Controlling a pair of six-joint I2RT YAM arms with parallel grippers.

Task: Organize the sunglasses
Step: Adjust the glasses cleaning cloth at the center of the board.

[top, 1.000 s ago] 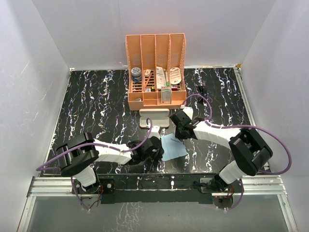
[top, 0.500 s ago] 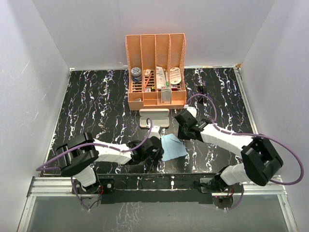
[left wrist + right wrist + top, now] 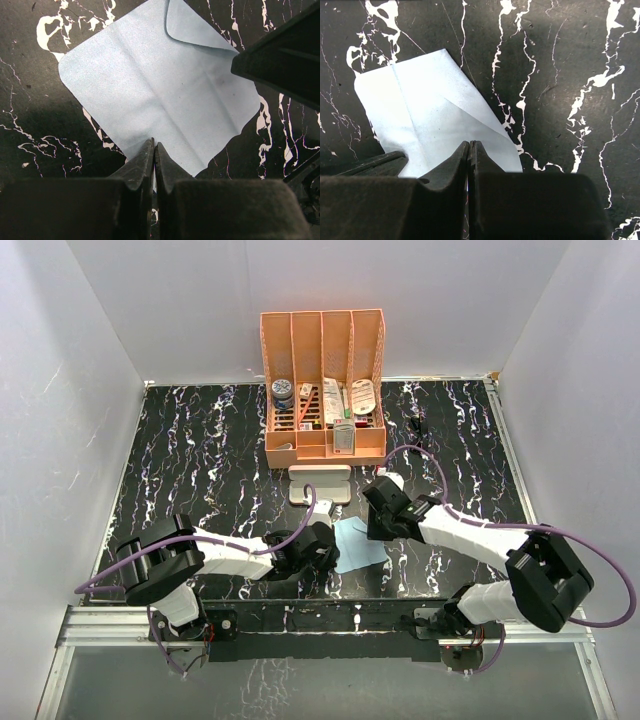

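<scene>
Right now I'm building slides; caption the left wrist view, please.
Shut left gripper at the edge of a light blue cloth, one corner folded, on black marbled table.

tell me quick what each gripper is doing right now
left gripper: closed, tips at edge of the blue cloth.
right gripper: closed, over the same cloth.

The blue cloth [image 3: 160, 85] is showing a fine, matt weave, soft, with faint fold creases. The table [image 3: 560, 60] under it is looking like black stone veined white, smooth and catching a dull sheen. My left gripper [image 3: 154, 145] and my right gripper [image 3: 469, 145] are showing matt black plastic. The peach organizer [image 3: 322, 340] is reading as moulded plastic, and the near rail [image 3: 90, 625] is gleaming as bare metal.
</scene>
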